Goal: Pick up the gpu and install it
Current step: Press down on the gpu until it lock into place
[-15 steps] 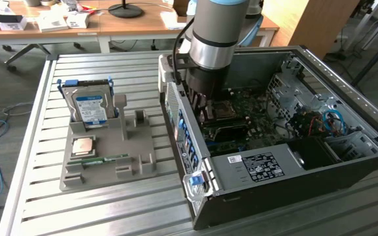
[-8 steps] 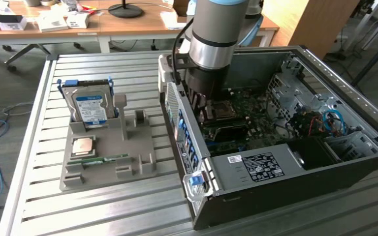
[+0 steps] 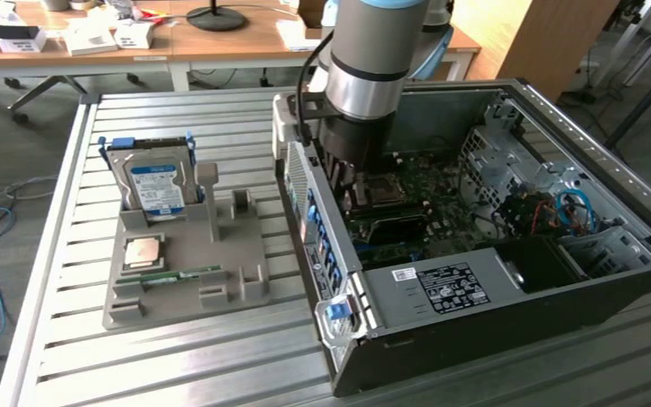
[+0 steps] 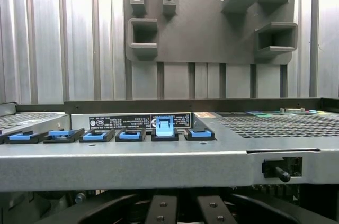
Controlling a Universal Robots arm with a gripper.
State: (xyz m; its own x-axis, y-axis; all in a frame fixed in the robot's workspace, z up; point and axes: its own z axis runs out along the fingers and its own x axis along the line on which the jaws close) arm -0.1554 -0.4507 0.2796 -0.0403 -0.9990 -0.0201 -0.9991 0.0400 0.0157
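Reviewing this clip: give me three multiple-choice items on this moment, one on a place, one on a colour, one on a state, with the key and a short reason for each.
1. Where is the arm reaching?
A. Into the open computer case
B. Over the grey parts holder
C. Above the desks at the back

2. What colour are the clips along the case's rear edge?
A. Red
B. Blue
C. Yellow

3. How does the hard drive sit?
A. Flat on the slatted table
B. Upright in the parts holder
C. Inside the case

Key: 1 A, the arm descends over the motherboard inside the case. 2 B, the wrist view shows a row of blue clips. 3 B, it stands on edge in a slot of the holder.
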